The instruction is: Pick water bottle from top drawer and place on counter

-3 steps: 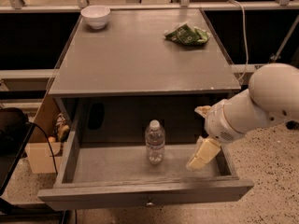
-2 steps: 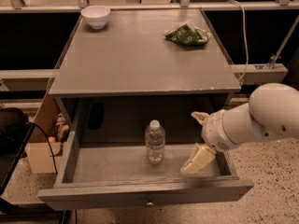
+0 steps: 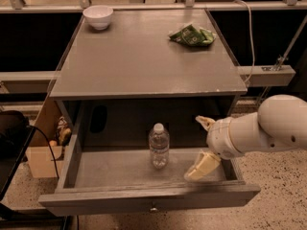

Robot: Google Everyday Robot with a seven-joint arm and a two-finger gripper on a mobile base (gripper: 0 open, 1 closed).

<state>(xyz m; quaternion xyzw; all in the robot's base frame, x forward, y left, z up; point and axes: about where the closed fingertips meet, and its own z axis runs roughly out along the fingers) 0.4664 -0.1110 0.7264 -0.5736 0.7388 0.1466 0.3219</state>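
Observation:
The water bottle [image 3: 159, 145] stands upright in the middle of the open top drawer [image 3: 144, 202], clear with a white cap. The grey counter [image 3: 139, 61] lies above the drawer. My gripper [image 3: 202, 145] hangs over the right part of the drawer, to the right of the bottle and apart from it. It is open, with one pale finger [image 3: 205, 122] up and the other low near the drawer floor. It holds nothing.
A white bowl [image 3: 98, 16] sits at the counter's back left and a green crumpled bag [image 3: 192, 35] at its back right. A cardboard box [image 3: 41, 152] and a dark chair stand left of the cabinet. Speckled floor lies to the right.
My gripper and arm have moved left and slightly down into the drawer, closer to the bottle. The bottle has not moved.

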